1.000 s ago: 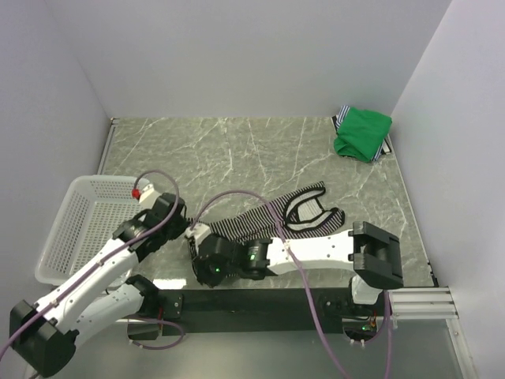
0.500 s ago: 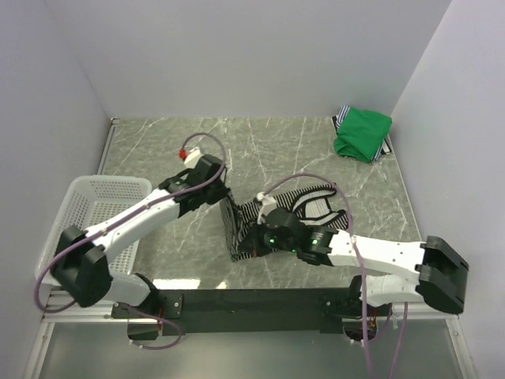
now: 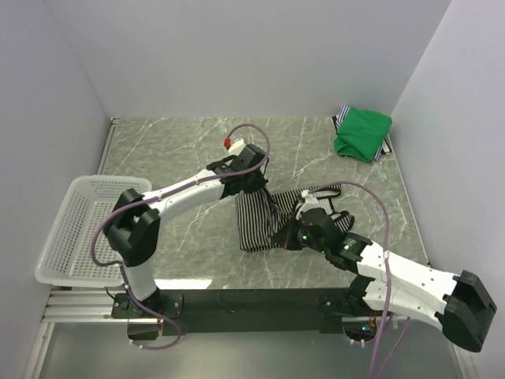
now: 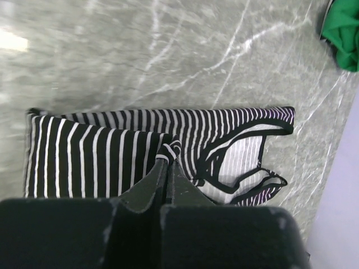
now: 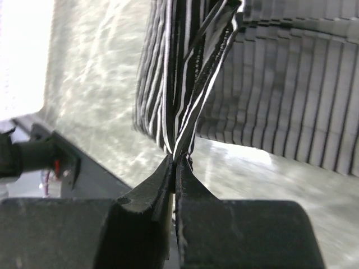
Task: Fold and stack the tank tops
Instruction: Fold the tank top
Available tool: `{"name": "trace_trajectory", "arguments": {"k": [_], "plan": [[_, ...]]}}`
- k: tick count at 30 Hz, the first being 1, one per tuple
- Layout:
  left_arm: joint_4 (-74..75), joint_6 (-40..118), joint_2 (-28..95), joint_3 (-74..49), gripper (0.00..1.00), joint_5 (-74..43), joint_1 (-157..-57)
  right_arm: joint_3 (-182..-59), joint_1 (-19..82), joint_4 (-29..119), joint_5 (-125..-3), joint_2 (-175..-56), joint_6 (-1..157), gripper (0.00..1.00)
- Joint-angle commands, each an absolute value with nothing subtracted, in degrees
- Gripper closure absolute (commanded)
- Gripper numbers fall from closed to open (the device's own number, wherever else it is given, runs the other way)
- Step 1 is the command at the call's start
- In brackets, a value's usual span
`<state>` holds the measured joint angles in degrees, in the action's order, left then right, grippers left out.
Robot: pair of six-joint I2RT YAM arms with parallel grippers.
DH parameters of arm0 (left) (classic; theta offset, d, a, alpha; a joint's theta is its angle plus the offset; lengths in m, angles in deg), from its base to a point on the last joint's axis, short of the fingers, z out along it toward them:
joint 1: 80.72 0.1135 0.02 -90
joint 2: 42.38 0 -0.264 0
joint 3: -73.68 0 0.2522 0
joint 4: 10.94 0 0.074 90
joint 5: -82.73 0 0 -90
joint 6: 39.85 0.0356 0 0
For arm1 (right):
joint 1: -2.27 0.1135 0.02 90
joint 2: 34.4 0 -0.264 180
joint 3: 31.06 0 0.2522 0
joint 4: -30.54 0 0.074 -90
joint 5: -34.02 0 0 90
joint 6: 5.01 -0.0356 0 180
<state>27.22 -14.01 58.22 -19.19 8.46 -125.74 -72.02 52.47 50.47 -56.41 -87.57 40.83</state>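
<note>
1. Stripes fill both of my wrist views. The striped tank top (image 3: pixel 256 221) lies near the middle of the tabletop (image 3: pixel 181 150), a bit closer to the near edge than to the far edge.
2. My left tool (image 4: pixel 168 159) is pressed together on a small bump of the striped cloth. It holds the side of the top that faces the far edge.
3. My right tool (image 5: pixel 175 159) is clamped on the same top, on the side that faces the near edge. The cloth there is bunched into thin folds that rise up from my fingertips.
4. Both tools grip one piece of cloth, and they are near each other.
5. The straps (image 4: pixel 247 179) have dark edges. They point toward the right edge of the tabletop.
6. In my left wrist view, one striped layer lies over another, so part of the top is doubled.
7. The green tank top (image 3: pixel 361 133) sits in a soft lump in the far right corner, well apart from the striped one. A little striped cloth peeks out from under it.
8. The white basket (image 3: pixel 55 237) sits at the left edge, by the near left corner. It is well apart from both tools.
</note>
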Motion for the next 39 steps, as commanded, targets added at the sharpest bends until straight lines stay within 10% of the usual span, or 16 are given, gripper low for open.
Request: {"name": "trace_trajectory", "arguments": {"k": [1, 18, 22, 25, 31, 39], "plan": [[24.5, -13.9, 61.7, -24.4, 0.99, 7.7, -126.5, -70.4, 49.8, 55.3, -54.1, -83.3, 39.2, 0.99], [22.1, -13.2, 76.6, -37.2, 0.99, 4.2, -128.6, -65.7, 38.0, 61.1, -52.6, -81.0, 38.4, 1.0], [18.7, -11.6, 78.0, -36.9, 0.95, 2.0, -128.7, -64.5, 37.5, 61.9, -51.9, -79.7, 37.4, 0.7], [12.7, -10.4, 75.6, -33.3, 0.7, 0.6, -128.7, -65.3, 37.3, 64.6, -50.1, -76.5, 37.0, 0.45], [12.1, -5.2, 67.9, -33.4, 0.49, 0.2, -127.2, -71.7, 37.4, 73.7, -44.6, -70.8, 38.1, 0.41], [11.3, -7.3, 51.2, -9.5, 0.59, 0.0, -118.3, -78.4, 46.7, 70.8, -41.3, -80.7, 39.4, 0.44]]}}
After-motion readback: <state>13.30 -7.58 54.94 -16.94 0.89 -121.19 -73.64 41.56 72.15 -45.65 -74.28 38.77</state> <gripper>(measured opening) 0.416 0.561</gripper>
